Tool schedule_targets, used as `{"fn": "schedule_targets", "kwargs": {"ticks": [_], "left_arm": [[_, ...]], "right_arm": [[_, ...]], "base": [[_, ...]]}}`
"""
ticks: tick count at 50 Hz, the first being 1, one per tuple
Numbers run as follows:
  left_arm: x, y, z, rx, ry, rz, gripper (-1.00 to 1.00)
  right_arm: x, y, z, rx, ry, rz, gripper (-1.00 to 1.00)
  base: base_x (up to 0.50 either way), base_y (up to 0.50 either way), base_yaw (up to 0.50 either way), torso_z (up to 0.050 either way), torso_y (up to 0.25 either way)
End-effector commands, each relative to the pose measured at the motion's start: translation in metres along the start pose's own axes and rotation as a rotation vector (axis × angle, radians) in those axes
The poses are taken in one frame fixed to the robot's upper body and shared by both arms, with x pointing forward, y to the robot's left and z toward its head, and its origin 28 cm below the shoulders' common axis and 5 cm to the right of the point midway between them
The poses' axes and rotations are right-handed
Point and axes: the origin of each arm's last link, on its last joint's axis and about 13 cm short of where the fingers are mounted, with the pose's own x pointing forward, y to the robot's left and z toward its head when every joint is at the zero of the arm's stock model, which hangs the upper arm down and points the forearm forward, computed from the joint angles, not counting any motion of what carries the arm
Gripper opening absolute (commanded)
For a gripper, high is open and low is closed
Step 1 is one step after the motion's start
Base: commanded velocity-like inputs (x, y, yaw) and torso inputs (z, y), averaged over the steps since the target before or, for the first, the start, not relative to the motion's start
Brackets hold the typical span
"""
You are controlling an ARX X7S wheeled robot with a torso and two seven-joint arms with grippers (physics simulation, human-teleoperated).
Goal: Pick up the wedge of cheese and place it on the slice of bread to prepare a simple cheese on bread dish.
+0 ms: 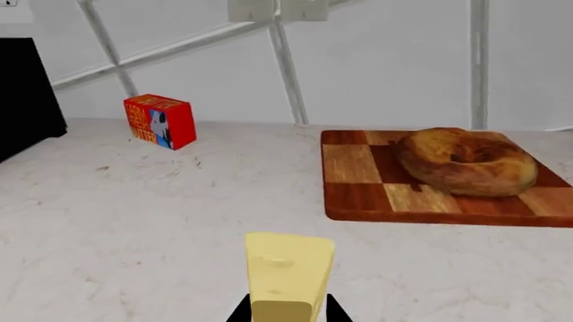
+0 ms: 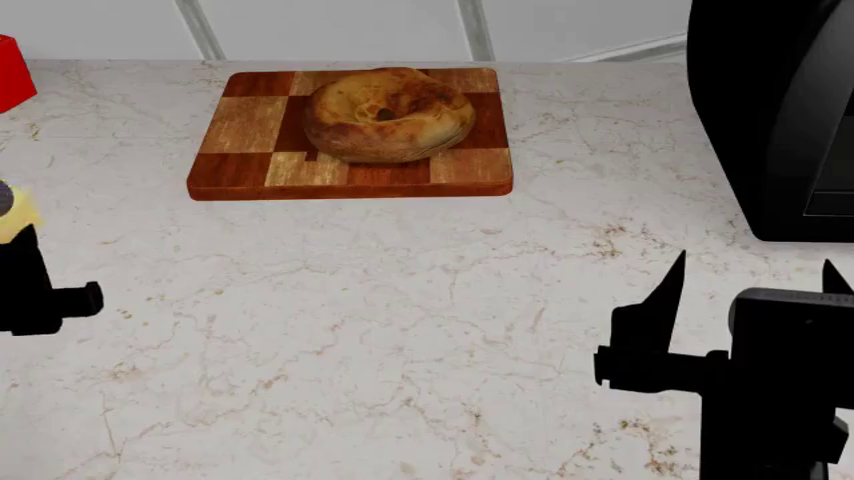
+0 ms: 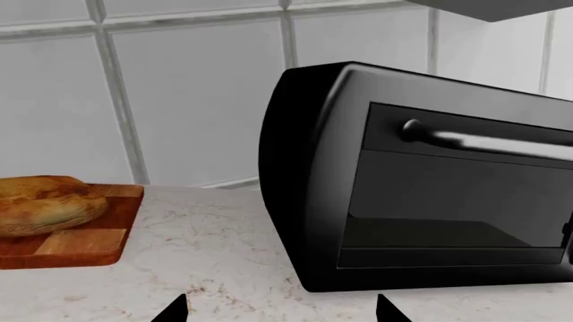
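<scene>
The pale yellow wedge of cheese [image 1: 286, 272] sits between the two black fingers of my left gripper [image 1: 284, 314], which is shut on it above the counter. In the head view only a sliver of the cheese [image 2: 19, 222] shows at the left edge above my left gripper [image 2: 30, 262]. The round golden-brown slice of bread [image 2: 387, 113] lies on the checkered wooden cutting board [image 2: 254, 165], far right of the cheese; it also shows in the left wrist view [image 1: 465, 161] and in the right wrist view [image 3: 45, 204]. My right gripper [image 2: 747, 285] is open and empty over the counter at front right; its tips [image 3: 279, 310] are wide apart.
A black toaster oven [image 2: 781, 110] stands at the back right, close to my right gripper, also in the right wrist view [image 3: 421, 181]. A bright red box [image 1: 160, 121] stands at the back left by the tiled wall. The marble counter [image 2: 400, 320] spreads in front of the board.
</scene>
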Motion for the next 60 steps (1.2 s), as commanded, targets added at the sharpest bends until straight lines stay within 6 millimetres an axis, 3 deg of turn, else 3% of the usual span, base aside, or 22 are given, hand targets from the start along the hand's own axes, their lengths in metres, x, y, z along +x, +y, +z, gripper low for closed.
{"fn": "schedule_targets", "kwargs": {"ticks": [1,23,60], "left_arm": [[0.016,-0.01,0.012,-0.004,-0.005,-0.045,-1.0],[0.03,-0.045,0.006,0.062,0.031,-0.192,-1.0],[0.038,-0.051,0.013,0.052,0.011,-0.184,-1.0]], "right_arm": [[0.0,0.0,0.002,-0.002,0.0,0.001,1.0],[0.003,0.002,0.003,0.002,-0.003,0.011,1.0],[0.0,0.003,0.014,-0.003,-0.036,0.065,1.0]], "base": [[0.0,0.0,0.0,0.0,0.0],[0.0,0.0,0.0,0.0,0.0],[0.0,0.0,0.0,0.0,0.0]]}}
